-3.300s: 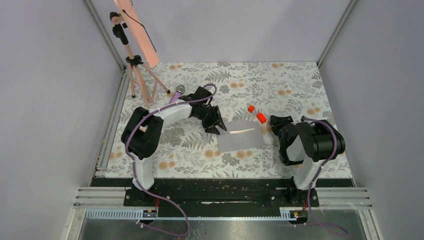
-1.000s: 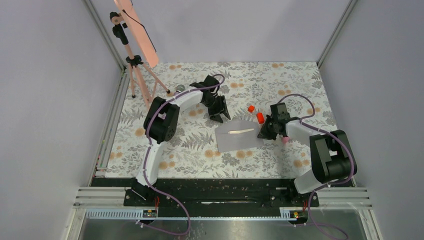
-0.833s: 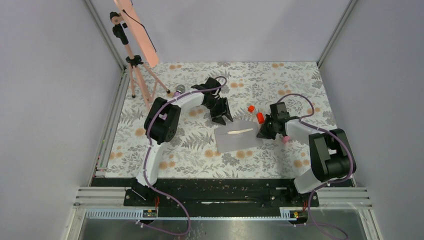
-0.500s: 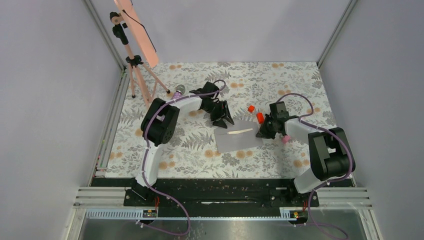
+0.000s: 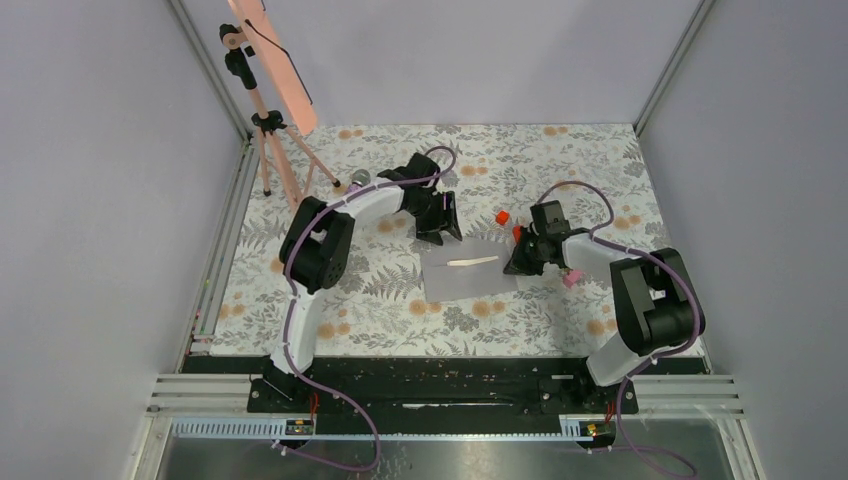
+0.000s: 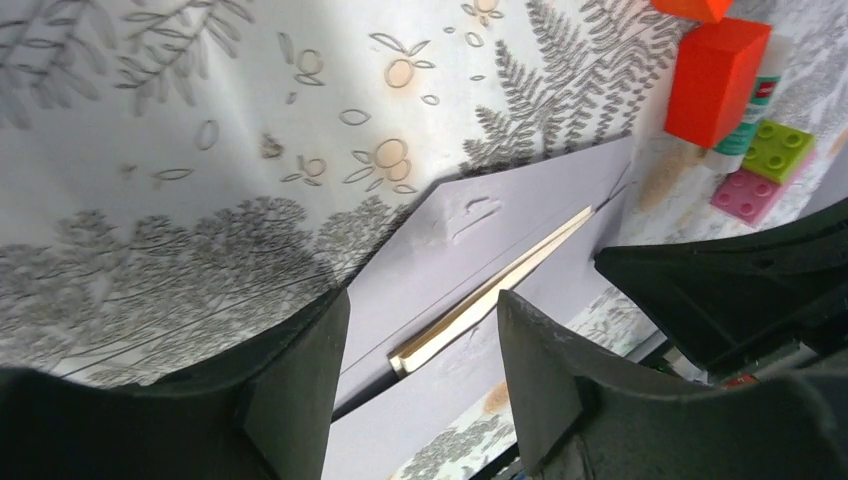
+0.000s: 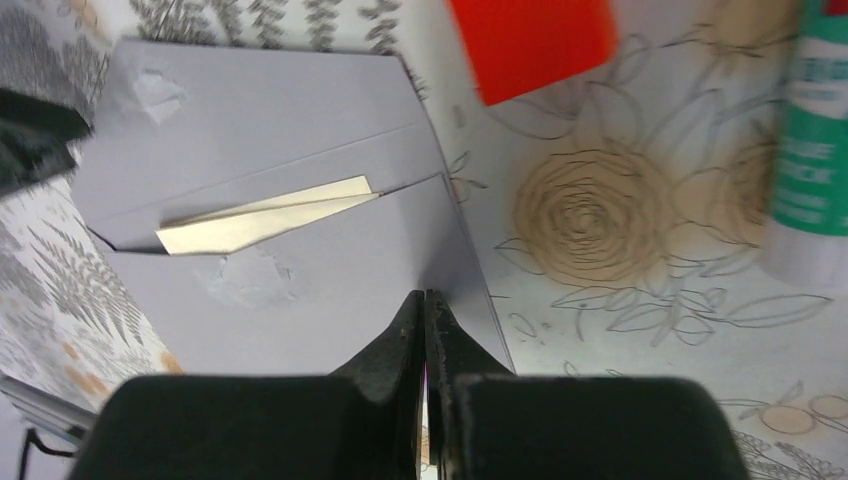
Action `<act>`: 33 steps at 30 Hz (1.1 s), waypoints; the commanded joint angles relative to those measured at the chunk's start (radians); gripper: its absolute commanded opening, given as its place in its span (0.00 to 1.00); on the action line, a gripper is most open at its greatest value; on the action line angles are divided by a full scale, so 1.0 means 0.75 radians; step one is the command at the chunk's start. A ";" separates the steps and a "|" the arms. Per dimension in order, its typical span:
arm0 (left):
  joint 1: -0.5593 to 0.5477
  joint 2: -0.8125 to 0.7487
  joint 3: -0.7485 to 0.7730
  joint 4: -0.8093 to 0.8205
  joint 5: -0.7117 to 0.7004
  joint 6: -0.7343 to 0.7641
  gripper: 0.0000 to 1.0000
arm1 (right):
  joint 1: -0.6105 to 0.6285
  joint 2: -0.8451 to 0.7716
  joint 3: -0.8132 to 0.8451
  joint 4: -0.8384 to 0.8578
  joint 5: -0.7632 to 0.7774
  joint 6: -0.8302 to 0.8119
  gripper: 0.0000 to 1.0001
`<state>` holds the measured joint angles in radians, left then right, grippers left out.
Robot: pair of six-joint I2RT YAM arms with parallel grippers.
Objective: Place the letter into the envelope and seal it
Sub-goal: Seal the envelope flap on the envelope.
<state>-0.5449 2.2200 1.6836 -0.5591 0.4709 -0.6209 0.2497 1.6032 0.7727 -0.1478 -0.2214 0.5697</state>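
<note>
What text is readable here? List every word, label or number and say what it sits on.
Glue stick: white lettering on its green label, too blurred to read.
Envelope: blank, no writing.
Letter: only a strip shows, no writing visible.
Nothing else carries text.

A table draped in a floral cloth [image 5: 580, 170], printed with grey ferns and orange blossoms, is enclosed by pale grey walls [image 5: 90, 200]. A pink tripod [image 5: 268, 150] carrying a tilted pink panel [image 5: 272, 55] is set at the far left corner, and a small round metallic object [image 5: 360, 178] is seen near its feet. Right of centre, a red-capped glue stick [image 6: 740, 120] lies just beside a green brick [image 6: 778, 150] and a pink brick [image 6: 745, 192]. A second red piece [image 5: 502, 216] is seen close by.
</note>
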 commanded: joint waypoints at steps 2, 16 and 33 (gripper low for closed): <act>0.046 -0.054 0.043 -0.134 -0.145 0.195 0.58 | 0.100 0.044 0.039 -0.086 0.000 -0.218 0.01; 0.074 -0.145 -0.301 -0.048 0.005 0.137 0.58 | 0.116 -0.470 -0.028 -0.214 0.257 0.012 0.63; 0.011 -0.524 -0.720 0.137 0.247 -0.027 0.58 | 0.052 -0.314 -0.259 0.101 -0.112 0.537 0.66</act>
<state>-0.5194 1.9057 1.1584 -0.4969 0.5915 -0.6281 0.2924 1.2938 0.5110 -0.1871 -0.2802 0.9863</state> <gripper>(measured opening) 0.579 0.665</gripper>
